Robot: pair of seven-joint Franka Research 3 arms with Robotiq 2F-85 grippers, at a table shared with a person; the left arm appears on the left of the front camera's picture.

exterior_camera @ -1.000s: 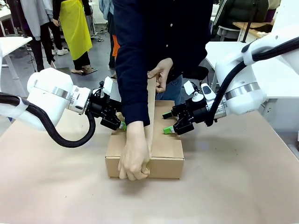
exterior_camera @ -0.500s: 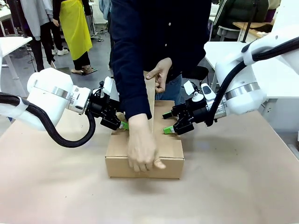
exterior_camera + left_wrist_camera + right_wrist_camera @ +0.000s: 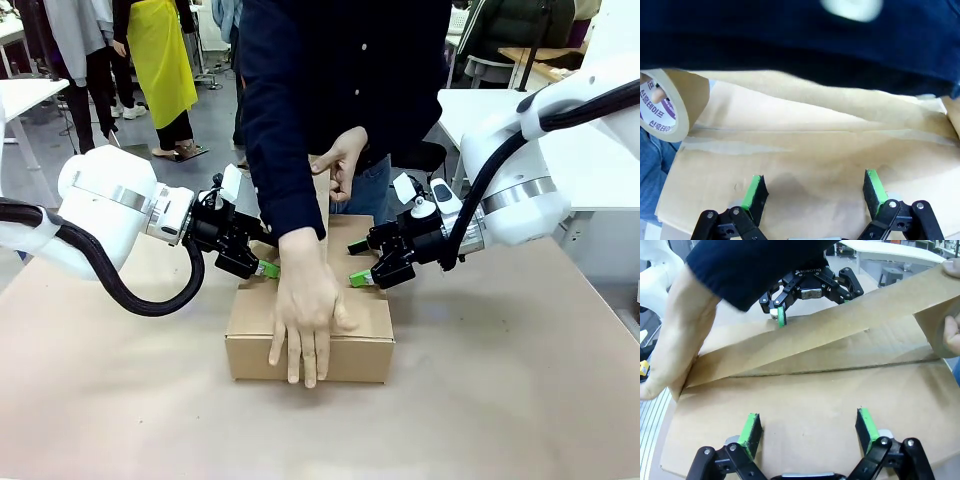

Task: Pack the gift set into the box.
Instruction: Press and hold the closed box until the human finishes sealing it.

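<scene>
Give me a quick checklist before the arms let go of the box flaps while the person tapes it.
1. Flaps of the brown corrugated cardboard box closed flat: ok.
2. Left gripper on the box top, jaws open: ok.
3. Right gripper on the box top, jaws open: ok.
4. Strip of brown packing tape pressed down along the whole seam: not ok; it slants up toward the tape roll.
5. Person's hand clear of the box: not ok; it presses the tape at the near edge.
6. Gift set inside: cannot tell.
</scene>
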